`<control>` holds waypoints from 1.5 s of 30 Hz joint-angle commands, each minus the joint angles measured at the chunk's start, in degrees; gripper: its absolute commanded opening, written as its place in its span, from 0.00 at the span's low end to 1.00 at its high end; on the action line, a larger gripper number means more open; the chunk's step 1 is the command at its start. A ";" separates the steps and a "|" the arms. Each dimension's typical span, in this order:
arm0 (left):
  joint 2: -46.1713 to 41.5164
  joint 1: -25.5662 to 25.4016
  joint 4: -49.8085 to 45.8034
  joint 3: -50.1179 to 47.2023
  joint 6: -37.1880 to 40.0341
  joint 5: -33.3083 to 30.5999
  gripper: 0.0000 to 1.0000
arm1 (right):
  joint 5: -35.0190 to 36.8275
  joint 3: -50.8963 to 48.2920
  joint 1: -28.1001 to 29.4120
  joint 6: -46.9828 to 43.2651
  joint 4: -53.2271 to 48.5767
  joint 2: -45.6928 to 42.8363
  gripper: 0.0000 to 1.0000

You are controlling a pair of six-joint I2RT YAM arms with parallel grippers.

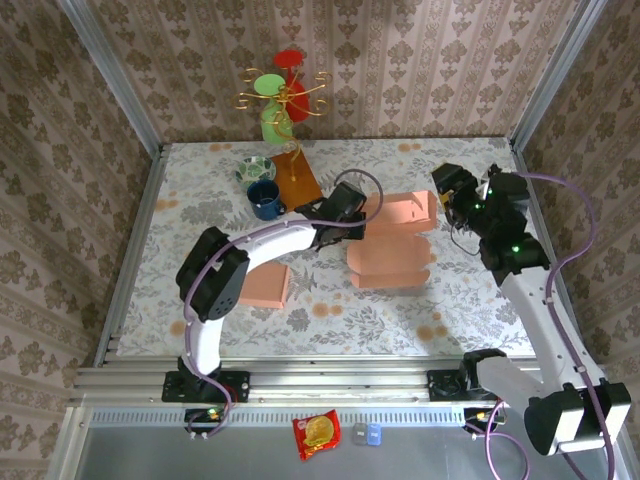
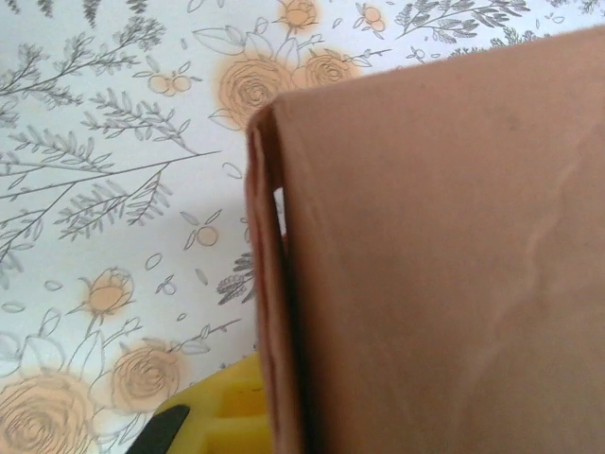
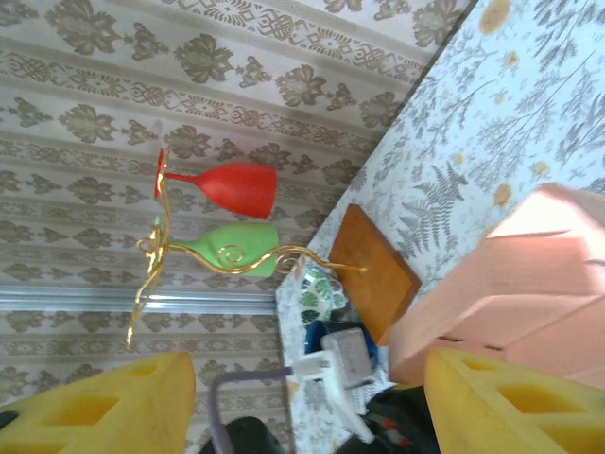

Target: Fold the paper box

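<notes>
We see a floral-covered table [image 1: 200, 330] from above, with the salmon-pink paper box [image 1: 395, 250] lying partly folded near its middle, one flap raised at the far side. The left arm reaches across from the near-left corner, and the left gripper [image 1: 358, 222] sits against the box's left edge, seemingly to steady it or to lift a side wall. In the left wrist view a box panel [image 2: 444, 265] stands close to the lens with a doubled edge, and one yellow fingertip [image 2: 222, 416] shows just beside that edge. We cannot tell whether the fingers have closed on the card. The right gripper [image 1: 452, 190] hangs just beyond the box's far-right corner. In its own view its yellow fingers [image 3: 104, 407] are spread wide and hold nothing, with the box [image 3: 529, 274] ahead of them. We judge it is waiting to press a flap. A closed pink box [image 1: 265, 285] lies apart on the left.
</notes>
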 commanded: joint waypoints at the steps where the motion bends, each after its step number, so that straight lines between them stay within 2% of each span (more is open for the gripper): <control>1: -3.07 2.05 -9.62 4.04 -3.44 6.56 0.00 | -5.67 3.86 -2.49 -7.07 -12.23 2.51 0.65; 5: -3.75 3.93 -13.47 5.19 -4.37 10.77 0.00 | -10.31 5.89 -5.62 -7.46 -15.01 5.50 0.62; 11: -3.83 6.61 -14.83 4.92 -8.00 18.70 0.00 | -11.55 4.86 -6.46 -9.55 -15.97 8.19 0.61; 18: -3.17 8.71 -11.70 4.70 -9.55 28.93 0.00 | -18.10 2.53 -8.97 -9.43 -11.58 12.14 0.64; 21: -2.87 9.06 -8.02 3.68 -11.22 32.29 0.00 | -20.73 0.65 -9.06 -5.90 -7.36 12.65 0.69; 33: -1.79 8.49 -8.38 4.45 -10.58 33.00 0.00 | -25.46 -5.09 -9.32 12.37 12.99 15.78 0.73; 45: -1.11 7.58 -8.31 5.43 -10.68 32.62 0.00 | -26.21 -4.22 -7.90 18.02 18.82 17.10 0.73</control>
